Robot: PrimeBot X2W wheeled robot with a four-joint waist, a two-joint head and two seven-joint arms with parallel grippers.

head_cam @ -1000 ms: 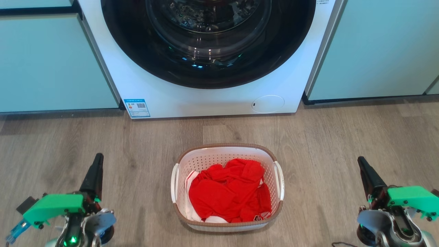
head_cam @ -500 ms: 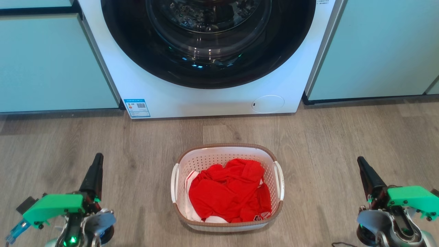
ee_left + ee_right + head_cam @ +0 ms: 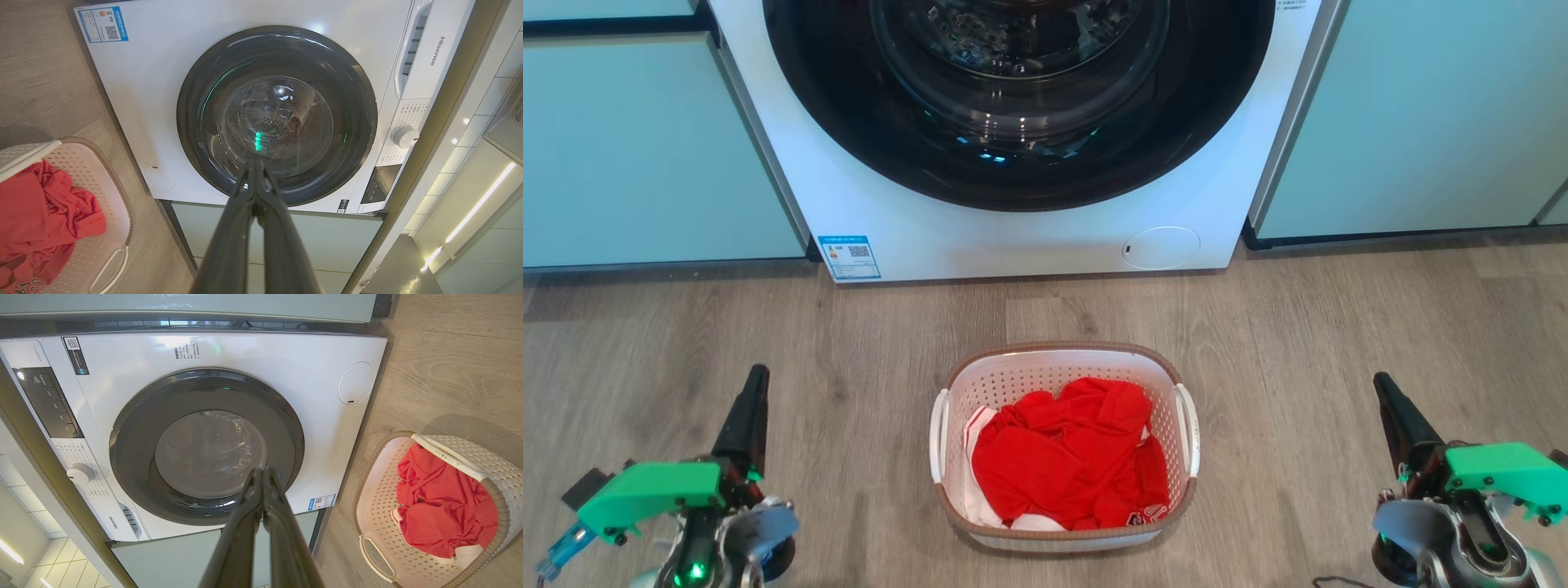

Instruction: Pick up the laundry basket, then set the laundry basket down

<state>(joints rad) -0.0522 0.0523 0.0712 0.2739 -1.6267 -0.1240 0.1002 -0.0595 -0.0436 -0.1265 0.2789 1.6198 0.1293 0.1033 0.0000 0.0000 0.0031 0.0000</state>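
Both sets of jaws pinched shut, nothing held

Over on the left, the left gripper (image 3: 754, 384) hangs well clear of the laundry basket (image 3: 1058, 351), which sits on the floor (image 3: 849, 327) before the washer (image 3: 1013, 237), with the right gripper (image 3: 1385, 390) well off to the right. Grab the thin handles (image 3: 939, 437) unevenly and it'll likely tilt, spilling the red clothes (image 3: 1066, 457).

Head view down onto laundry basket (image 3: 1045, 374), wrist views facing washing machine (image 3: 163, 81), all sharing both.

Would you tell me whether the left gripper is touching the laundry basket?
Apart. The head view shows a wide strip of floor between the shut left gripper and the laundry basket.
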